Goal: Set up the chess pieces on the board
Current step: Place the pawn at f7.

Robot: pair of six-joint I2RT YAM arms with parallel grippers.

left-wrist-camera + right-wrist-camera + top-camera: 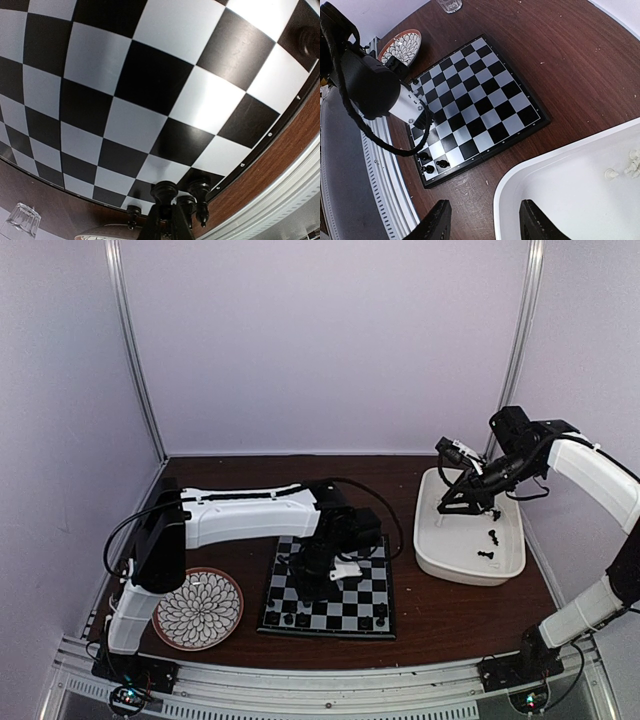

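1. Pinching a black piece (pixel 165 190) with the left fingers (pixel 159 224), low over the board (pixel 372 590), middle of the tabletop (pixel 445 622).
2. Hovering with the right fingers (pixel 436 222) spread wide over the white tub (pixel 570 200), far right.

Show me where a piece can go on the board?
On the board, the middle and far rows are bare, up to the rim beside the white tub. Crowded: the near edge, where black pieces stand by the left end effector.
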